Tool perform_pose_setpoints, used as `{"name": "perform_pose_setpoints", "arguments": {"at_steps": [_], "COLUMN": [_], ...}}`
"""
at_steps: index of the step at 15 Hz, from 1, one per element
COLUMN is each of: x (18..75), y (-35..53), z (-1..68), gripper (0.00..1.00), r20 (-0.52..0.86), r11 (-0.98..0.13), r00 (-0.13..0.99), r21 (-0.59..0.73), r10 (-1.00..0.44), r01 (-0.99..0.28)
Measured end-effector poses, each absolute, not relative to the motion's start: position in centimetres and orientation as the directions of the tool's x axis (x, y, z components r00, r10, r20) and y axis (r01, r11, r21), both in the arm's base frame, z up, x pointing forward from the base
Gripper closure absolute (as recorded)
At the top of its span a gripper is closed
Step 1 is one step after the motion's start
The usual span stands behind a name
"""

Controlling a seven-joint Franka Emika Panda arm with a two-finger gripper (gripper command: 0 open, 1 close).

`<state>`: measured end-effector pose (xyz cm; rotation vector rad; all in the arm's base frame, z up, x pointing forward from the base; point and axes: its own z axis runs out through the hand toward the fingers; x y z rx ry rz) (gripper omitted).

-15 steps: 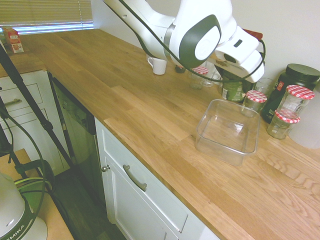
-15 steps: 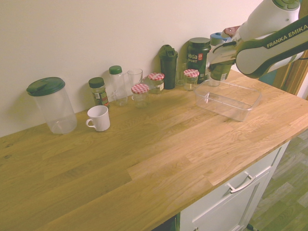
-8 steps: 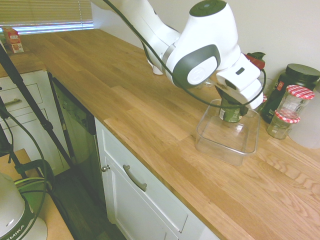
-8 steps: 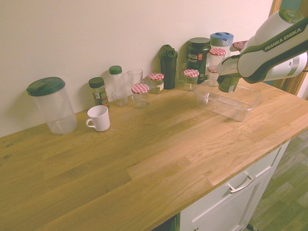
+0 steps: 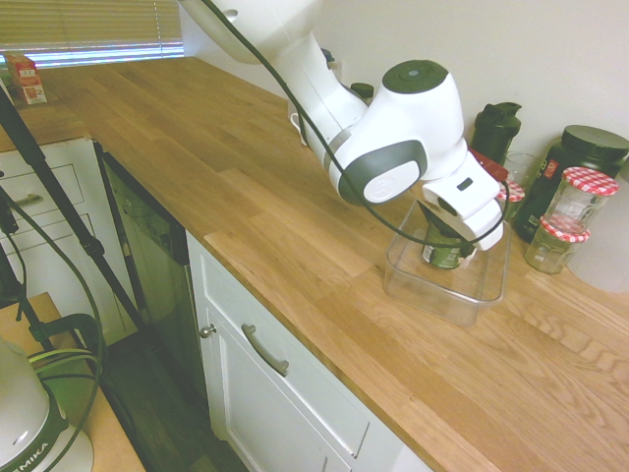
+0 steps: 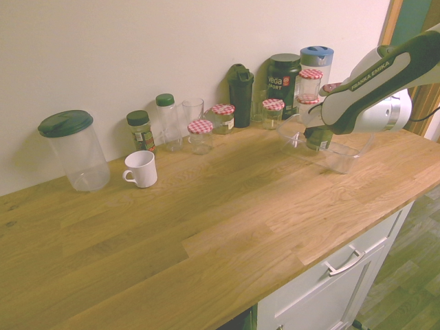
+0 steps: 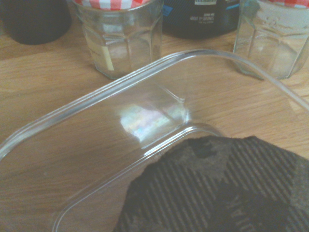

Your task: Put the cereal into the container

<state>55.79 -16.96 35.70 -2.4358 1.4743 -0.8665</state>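
Note:
The cereal (image 5: 444, 253) is a short jar with a green label, and my gripper (image 5: 448, 232) is shut on it from above. It hangs low inside the container (image 5: 417, 283), a clear rectangular tub just in front of the jars by the wall. Whether the jar rests on the tub's floor I cannot tell. From the other side the cereal (image 6: 318, 140) shows through the near wall of the container (image 6: 346, 157), under my gripper (image 6: 319, 129). The wrist view has the cereal's dark ribbed top (image 7: 227, 193) close up, over the container's rounded rim (image 7: 120, 87).
Red-checked-lid jars (image 5: 580, 197) and a black tub (image 5: 575, 157) stand just behind the container by the wall. Further along the wall are a dark shaker (image 6: 240, 86), more jars (image 6: 201, 134), slim bottles (image 6: 142, 130), a white mug (image 6: 141, 168) and a clear pitcher (image 6: 74, 150).
The arm carried the cereal from beside the jars at the wall out over the container, then lowered it between the tub's walls.

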Motion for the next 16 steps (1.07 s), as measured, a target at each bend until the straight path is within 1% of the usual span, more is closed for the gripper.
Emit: {"name": "perform_pose_setpoints", "arguments": {"at_steps": [3, 12, 14, 16], "x": [56.1, 56.5, 56.4, 56.4], "y": [-17.1, -17.5, -17.7, -18.2], "z": [34.9, 35.2, 34.9, 35.0], "gripper": [0.00, 0.00, 0.00, 0.00], "r20": [0.376, 0.372, 0.352, 0.309], "r11": [-0.510, -0.527, -0.518, -0.480], "r00": [0.372, 0.401, 0.408, 0.398], "r21": [-0.391, -0.354, -0.319, -0.267], "r10": [-0.848, -0.837, -0.842, -0.864], "r01": [-0.766, -0.773, -0.794, -0.836]}}
